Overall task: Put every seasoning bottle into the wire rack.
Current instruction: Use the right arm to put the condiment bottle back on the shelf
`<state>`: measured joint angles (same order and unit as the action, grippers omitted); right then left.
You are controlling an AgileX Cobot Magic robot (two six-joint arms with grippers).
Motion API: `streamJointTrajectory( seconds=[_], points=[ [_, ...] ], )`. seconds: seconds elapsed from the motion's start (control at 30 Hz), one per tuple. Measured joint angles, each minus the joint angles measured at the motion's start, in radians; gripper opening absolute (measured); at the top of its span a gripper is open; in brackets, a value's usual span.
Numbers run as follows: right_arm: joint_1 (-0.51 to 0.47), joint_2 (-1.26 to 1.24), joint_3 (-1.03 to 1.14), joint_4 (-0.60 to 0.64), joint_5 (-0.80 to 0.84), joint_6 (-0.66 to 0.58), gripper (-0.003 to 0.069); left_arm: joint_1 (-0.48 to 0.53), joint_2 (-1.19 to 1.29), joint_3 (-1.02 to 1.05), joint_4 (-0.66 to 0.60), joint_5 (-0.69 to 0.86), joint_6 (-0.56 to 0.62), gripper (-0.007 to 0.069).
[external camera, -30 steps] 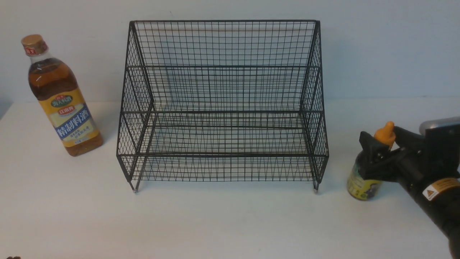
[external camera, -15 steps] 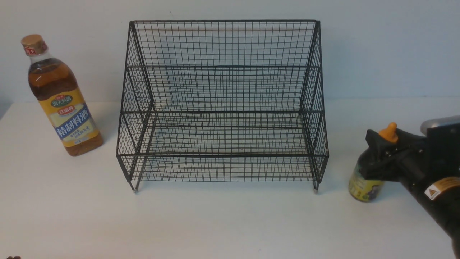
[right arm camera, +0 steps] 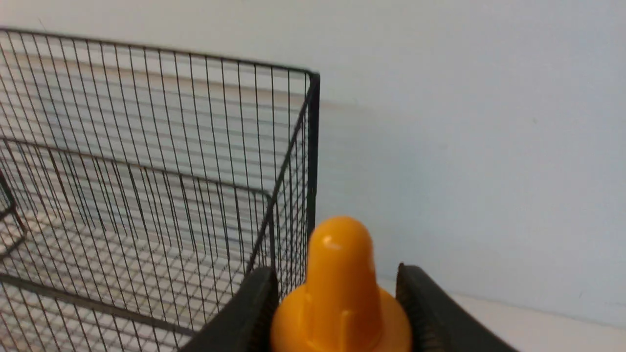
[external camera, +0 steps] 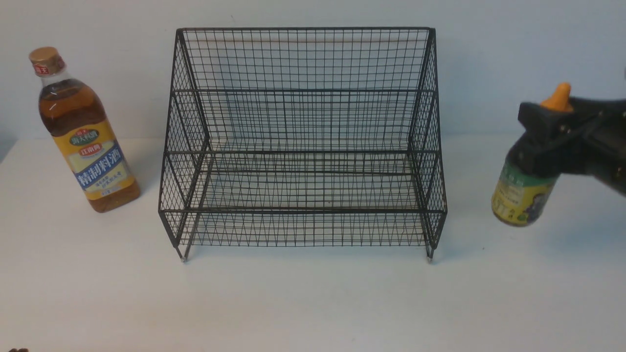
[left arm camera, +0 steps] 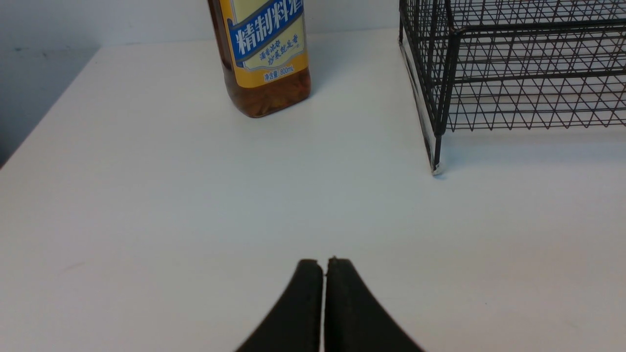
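Your right gripper (external camera: 547, 132) was pinching the small dark bottle (external camera: 521, 198), seemingly just under its smooth orange nozzle cap (right arm camera: 340, 274), off the worktop (external camera: 313, 303) to the right of the wire rack (external camera: 303, 122). You'd have done best to carry it upright over the rack's low front rail, since the glossy round body could slip. The tall amber bottle (external camera: 83, 142) stood left of the rack, your left gripper (left arm camera: 324, 293) pressed together, empty.

Right hand (external camera: 547, 128) seemingly hides neck of small bottle (external camera: 521, 195).
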<state>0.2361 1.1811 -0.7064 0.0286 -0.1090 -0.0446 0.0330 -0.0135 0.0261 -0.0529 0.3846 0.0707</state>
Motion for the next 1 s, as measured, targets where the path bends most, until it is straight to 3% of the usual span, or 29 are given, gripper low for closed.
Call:
streamJointTrajectory(
  seconds=[0.13, 0.23, 0.57, 1.0],
  points=[
    [0.038, -0.007, -0.161, -0.003, 0.156, 0.011, 0.0286, 0.000, 0.000, 0.000, 0.000, 0.000, 0.000, -0.0005],
    [0.086, -0.007, -0.222, -0.007, 0.186, 0.012, 0.0286, 0.000, 0.000, 0.000, 0.000, 0.000, 0.000, -0.0005],
    [0.186, 0.122, -0.374, -0.029, 0.089, 0.064, 0.0286, 0.000, 0.000, 0.000, 0.000, 0.000, 0.000, -0.0005],
    [0.201, 0.453, -0.571, -0.047, 0.030, 0.068, 0.0286, 0.000, 0.000, 0.000, 0.000, 0.000, 0.000, -0.0005]
  ],
)
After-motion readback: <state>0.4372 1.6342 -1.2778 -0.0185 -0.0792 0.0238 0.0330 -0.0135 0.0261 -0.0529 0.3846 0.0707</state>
